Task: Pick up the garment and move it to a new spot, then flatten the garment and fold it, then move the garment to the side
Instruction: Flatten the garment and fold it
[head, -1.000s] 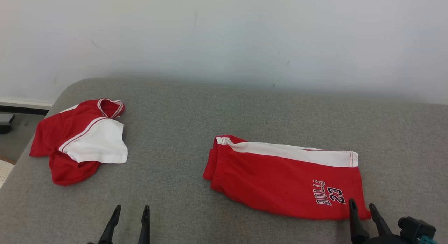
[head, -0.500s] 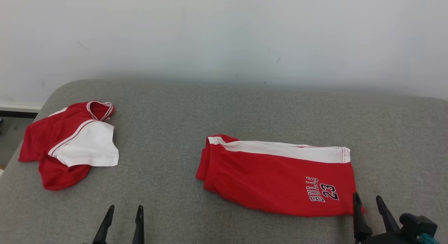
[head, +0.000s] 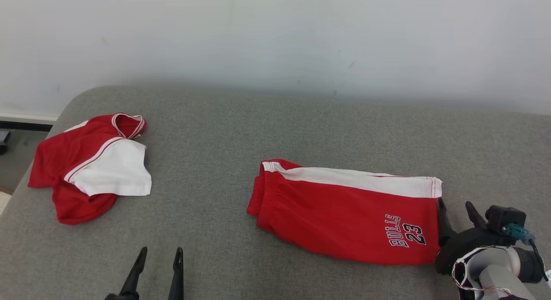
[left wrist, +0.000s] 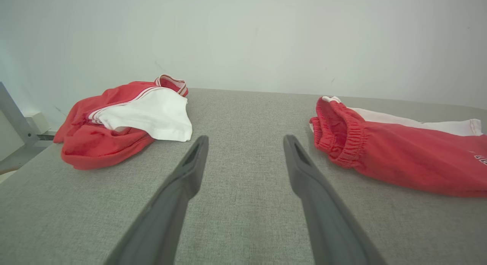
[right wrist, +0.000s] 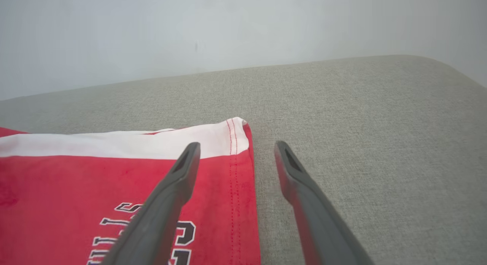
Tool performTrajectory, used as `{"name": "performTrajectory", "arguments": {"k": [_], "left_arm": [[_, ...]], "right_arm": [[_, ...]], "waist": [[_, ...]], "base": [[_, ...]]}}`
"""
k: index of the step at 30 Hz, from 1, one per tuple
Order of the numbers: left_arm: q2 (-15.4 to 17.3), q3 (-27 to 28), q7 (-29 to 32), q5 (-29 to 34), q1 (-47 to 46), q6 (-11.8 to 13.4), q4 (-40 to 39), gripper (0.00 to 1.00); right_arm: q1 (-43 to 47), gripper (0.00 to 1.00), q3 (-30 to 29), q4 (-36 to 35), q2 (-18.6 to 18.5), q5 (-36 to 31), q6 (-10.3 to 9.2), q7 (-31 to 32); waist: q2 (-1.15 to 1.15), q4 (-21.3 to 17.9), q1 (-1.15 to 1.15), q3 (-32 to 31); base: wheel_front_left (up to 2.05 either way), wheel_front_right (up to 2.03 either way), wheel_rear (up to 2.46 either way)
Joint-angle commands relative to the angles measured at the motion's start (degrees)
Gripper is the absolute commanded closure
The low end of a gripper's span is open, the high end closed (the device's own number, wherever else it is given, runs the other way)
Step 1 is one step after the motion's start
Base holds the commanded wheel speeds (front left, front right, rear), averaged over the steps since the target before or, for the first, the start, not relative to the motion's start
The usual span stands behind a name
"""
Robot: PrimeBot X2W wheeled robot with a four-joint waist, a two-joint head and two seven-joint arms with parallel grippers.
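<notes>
R hand point(head: 454, 203) spread, empty, at hem of shorts point(head: 344, 214), L hand point(head: 161, 250) spread too; pinch may catch only top layer (depth unclear), dragging fold open.

Bare cushion point(head: 206, 184) between shirt point(head: 88, 164) and shorts point(head: 344, 214)

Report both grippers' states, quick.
Left gripper: open, holding nothing, over the grey cushion.
Right gripper: open, holding nothing, at the hem of the red shorts.

On the padded surface point(head: 224, 132) the shorts point(head: 344, 214) lie well right of the shirt point(head: 86, 166)
</notes>
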Motion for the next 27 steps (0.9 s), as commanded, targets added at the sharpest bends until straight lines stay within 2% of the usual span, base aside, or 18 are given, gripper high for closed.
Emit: {"name": "performTrajectory", "arguments": {"k": [1, 10, 19, 20, 21, 27], "left_arm": [[-0.21, -0.21, -0.18, 0.31, -0.44, 0.08, 0.32, 0.0], [-0.12, -0.78, -0.18, -0.27, -2.31, 0.08, 0.56, 0.0], [0.03, -1.0, -0.18, -0.46, -2.9, 0.08, 0.85, 0.0], [0.06, -1.05, -0.18, -0.43, -2.99, 0.08, 0.93, 0.0], [0.06, -1.09, -0.18, -0.38, -3.08, 0.08, 1.02, 0.0], [0.02, -0.85, -0.18, -0.35, -3.32, 0.08, 1.47, 0.0]], "right_arm": [[-0.79, 0.0, -0.25, 1.25, -0.35, -0.34, -0.09, -0.02], [-6.65, 0.0, -1.84, 14.87, -0.28, -0.12, -0.09, 0.56], [-9.18, 0.0, -1.71, 19.22, 2.31, 3.24, -0.09, 2.11], [-9.35, 0.38, -1.44, 19.49, 2.29, 3.33, -0.09, 2.38], [-9.38, 1.0, -1.01, 19.69, 2.18, 3.24, -0.09, 2.73], [-9.11, 1.0, -0.23, 20.23, 0.16, 4.01, -0.1, 1.95]], "waist": [[0.0, 0.55, -0.01, 0.41], [0.0, 2.78, -0.01, 2.38], [0.0, 3.22, -0.01, 3.53], [0.0, 3.27, -0.01, 3.54], [0.0, 3.33, -0.01, 3.53], [0.0, 3.41, -0.01, 3.25]], "base": [[0.0, 0.0, 0.0], [0.0, 0.0, 0.0], [0.0, 0.0, 0.0], [0.0, 0.0, 0.0], [0.0, 0.0, 0.0], [0.0, 0.0, 0.0]]}}
